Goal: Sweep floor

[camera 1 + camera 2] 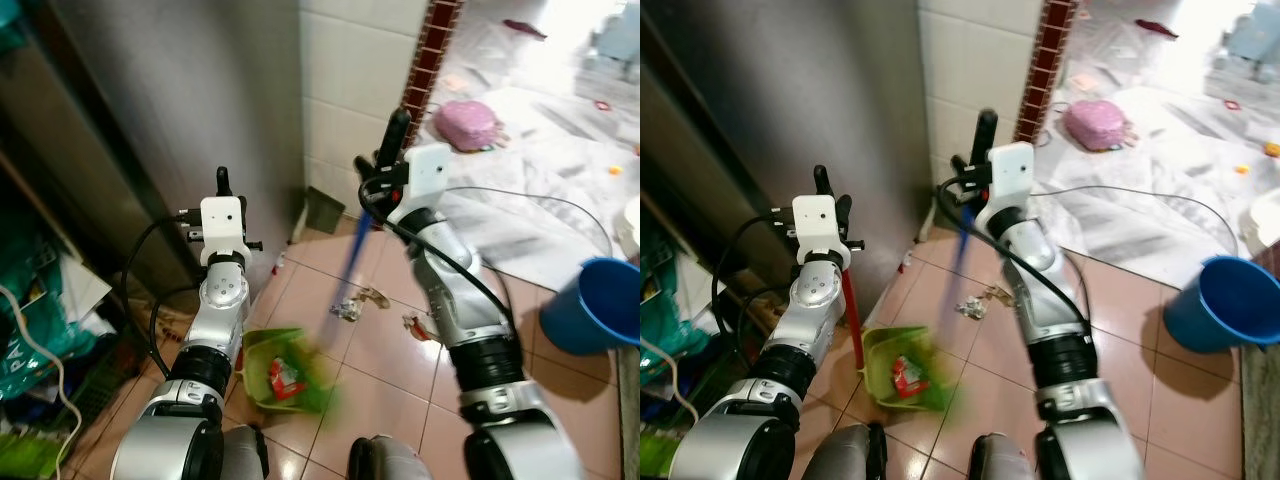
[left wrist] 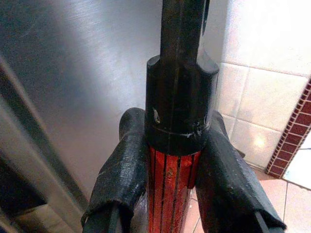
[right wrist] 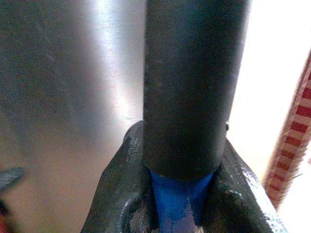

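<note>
While left gripper [image 2: 170, 179] clamps red dustpan handle [image 1: 852, 310], green dustpan [image 1: 902, 368] sits on tiled floor [image 1: 1120, 380]; right gripper [image 3: 182, 194] clamps blue broom handle [image 1: 350, 262], blurred bristles beside dustpan, litter [image 1: 358, 303] nearby.

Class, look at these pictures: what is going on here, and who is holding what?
A humanoid robot is sweeping a tiled kitchen floor. Its right gripper is shut on the blue broom handle with a black grip, whose blurred green bristles meet the green plastic dustpan. Its left gripper clamps the dustpan's red upright handle. A red wrapper lies in the pan; crumpled scraps remain on the pink tiles.
</note>
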`<state>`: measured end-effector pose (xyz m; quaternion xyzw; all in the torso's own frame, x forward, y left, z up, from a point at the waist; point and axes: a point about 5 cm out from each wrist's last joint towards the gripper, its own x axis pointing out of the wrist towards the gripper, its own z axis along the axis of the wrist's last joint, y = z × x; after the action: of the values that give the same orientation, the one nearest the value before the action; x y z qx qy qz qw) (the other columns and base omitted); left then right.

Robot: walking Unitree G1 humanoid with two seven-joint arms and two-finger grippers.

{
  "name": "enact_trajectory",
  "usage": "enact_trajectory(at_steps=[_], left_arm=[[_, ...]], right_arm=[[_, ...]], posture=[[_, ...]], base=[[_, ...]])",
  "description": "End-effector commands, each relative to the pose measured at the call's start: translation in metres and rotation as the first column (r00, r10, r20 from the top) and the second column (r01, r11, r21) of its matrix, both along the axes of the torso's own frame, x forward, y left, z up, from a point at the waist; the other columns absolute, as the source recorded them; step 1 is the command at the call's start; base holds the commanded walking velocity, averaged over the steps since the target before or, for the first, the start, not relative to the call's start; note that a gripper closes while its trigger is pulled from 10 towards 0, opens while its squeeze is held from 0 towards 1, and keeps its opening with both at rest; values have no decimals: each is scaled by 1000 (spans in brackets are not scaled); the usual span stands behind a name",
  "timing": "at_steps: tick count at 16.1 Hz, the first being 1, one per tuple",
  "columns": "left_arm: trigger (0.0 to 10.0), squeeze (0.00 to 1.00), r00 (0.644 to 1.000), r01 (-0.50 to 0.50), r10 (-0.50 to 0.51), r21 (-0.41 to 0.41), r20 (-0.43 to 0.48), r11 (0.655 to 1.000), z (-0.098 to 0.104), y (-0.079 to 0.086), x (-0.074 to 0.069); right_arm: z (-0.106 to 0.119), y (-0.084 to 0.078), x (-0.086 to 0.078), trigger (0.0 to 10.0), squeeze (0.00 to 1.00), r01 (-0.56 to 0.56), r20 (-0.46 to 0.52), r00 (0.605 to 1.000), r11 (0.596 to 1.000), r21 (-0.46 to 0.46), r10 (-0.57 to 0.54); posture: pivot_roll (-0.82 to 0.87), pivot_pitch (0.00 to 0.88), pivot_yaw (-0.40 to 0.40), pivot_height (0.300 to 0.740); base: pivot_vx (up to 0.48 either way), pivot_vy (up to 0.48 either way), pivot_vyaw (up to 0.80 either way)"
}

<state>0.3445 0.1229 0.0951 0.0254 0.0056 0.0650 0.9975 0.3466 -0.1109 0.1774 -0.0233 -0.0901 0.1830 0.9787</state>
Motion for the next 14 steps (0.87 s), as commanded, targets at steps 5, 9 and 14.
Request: enact_trajectory(at_steps=[5, 9, 14], left_arm=[[10000, 0, 997, 49, -49, -13, -61, 999, -12, -7, -4], [10000, 0, 983, 156, -165, -106, -79, 982, -13, -17, -4], [10000, 0, 977, 186, -196, -115, -85, 976, -14, -20, -4]], right_arm=[[11, -19, -3, 10000, 0, 73, 95, 993, 996, -57, -67], [-15, -18, -7, 10000, 0, 105, 7, 994, 991, -88, -105], [-36, -10, -8, 10000, 0, 146, -141, 979, 989, -22, -148]], posture=[[-64, 125, -3, 740], [-58, 129, -5, 740], [-54, 133, -2, 740]], base=[[0, 0, 0], [0, 0, 0], [0, 0, 0]])
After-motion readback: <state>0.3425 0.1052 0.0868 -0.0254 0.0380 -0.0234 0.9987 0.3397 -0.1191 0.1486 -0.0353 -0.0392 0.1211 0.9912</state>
